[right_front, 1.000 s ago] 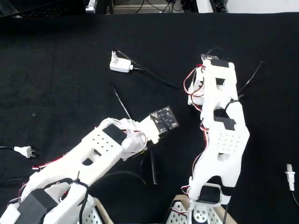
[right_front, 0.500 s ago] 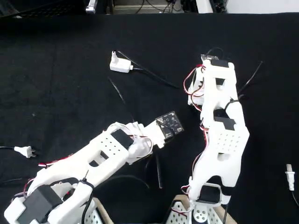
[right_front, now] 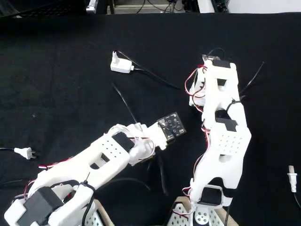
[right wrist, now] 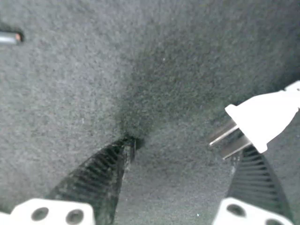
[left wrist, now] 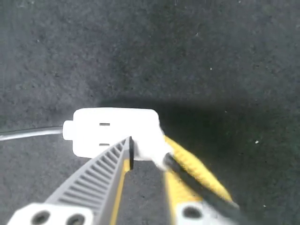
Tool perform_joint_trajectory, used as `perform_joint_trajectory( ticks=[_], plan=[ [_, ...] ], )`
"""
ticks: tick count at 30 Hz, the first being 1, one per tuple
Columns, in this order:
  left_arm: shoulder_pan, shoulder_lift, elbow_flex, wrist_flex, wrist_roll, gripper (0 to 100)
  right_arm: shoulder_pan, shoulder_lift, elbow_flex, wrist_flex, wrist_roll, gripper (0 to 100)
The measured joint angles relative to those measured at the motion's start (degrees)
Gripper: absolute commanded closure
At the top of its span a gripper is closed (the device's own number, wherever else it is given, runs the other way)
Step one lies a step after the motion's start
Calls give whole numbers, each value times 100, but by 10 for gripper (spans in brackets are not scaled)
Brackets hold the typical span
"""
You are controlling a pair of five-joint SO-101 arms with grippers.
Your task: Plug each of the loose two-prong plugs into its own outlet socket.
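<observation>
Left claw (left wrist: 145, 147), clamped on the socket (left wrist: 112, 131), has shifted toward the right arm, black cord (right_front: 123, 101) trailing. Right claw (right wrist: 183, 150) gapes wide beside the plug (right wrist: 262, 122); mating likely next.

Light is even and comes from overhead. The black cloth (right_front: 56, 117) soaks it up and reads nearly flat; the white arms (right_front: 225, 136) stand out bright against it. Left wrist view: the socket block (left wrist: 112, 126) glares white, with a dark shadow on the cloth just beside it. Right wrist view: the plug (right wrist: 265, 119) is bright, its prongs glint, and a dim patch darkens the cloth near it.
</observation>
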Motion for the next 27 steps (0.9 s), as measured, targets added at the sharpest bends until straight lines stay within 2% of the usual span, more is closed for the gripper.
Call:
perform_joint_trajectory(
  ticks=[5,11,19,27],
  plan=[
    [0,-35,62,-18,343,769,0,0,0,0,0,669],
    [-18,-44,62,-26,404,766,0,0,0,0,0,669],
    [-413,-70,-79,26,413,764,0,0,0,0,0,669],
    [-642,-1143,-79,255,413,764,0,0,0,0,0,669]
  ],
)
